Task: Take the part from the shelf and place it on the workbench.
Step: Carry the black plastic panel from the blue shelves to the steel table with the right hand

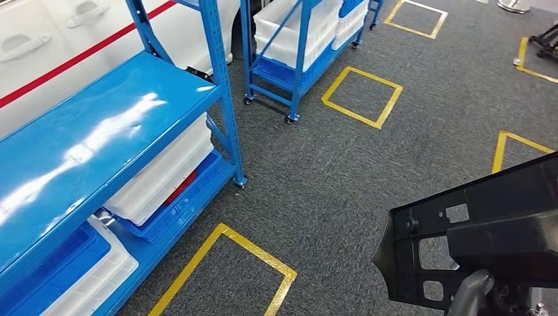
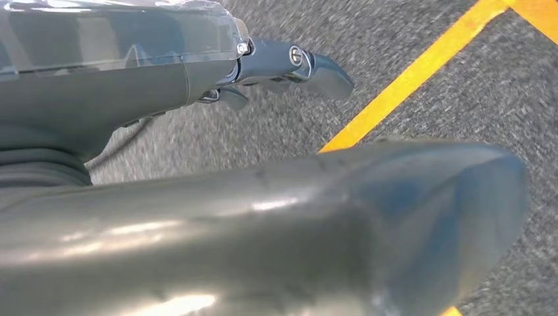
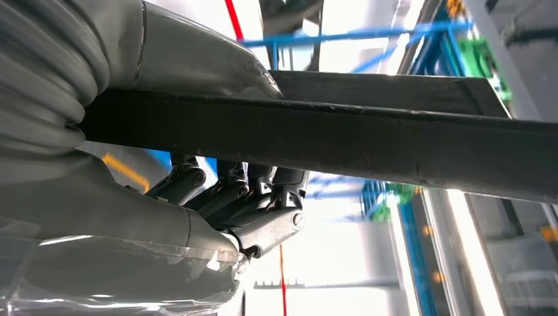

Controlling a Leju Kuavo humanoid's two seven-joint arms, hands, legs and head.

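The right hand (image 3: 217,204) held the black plastic part (image 1: 480,230), a flat perforated panel. In the right wrist view the thick grey thumb lay along one face of the panel's edge and the dark fingers (image 3: 263,197) curled against the opposite face, so the part was clamped edge-on between them. In the head view the part sat at the lower right, directly above the hand and hiding most of it, with its long axis running from close in front of the robot up and away to the right; it was clear of every shelf. The left hand (image 2: 289,66) hung over the grey carpet (image 1: 368,164) beside a strip of yellow floor tape (image 2: 421,72); one dark fingertip reached forward and nothing was seen in its grasp, but the picture was too blurred and too crowded by the thumb to tell whether the fingers were spread or curled. Farther from the right hand, out to its left, stood the blue shelf (image 1: 99,131) with white bins (image 1: 164,171) on its lower level, its top board bare and glossy. Beyond that, a second blue rack on castors (image 1: 289,72) carried more white crates. No tabletop appeared, so by my judgement the carry had some way to go, and the bearing that mattered was unknown: the robot had to find the workbench before the right arm could set the panel down.
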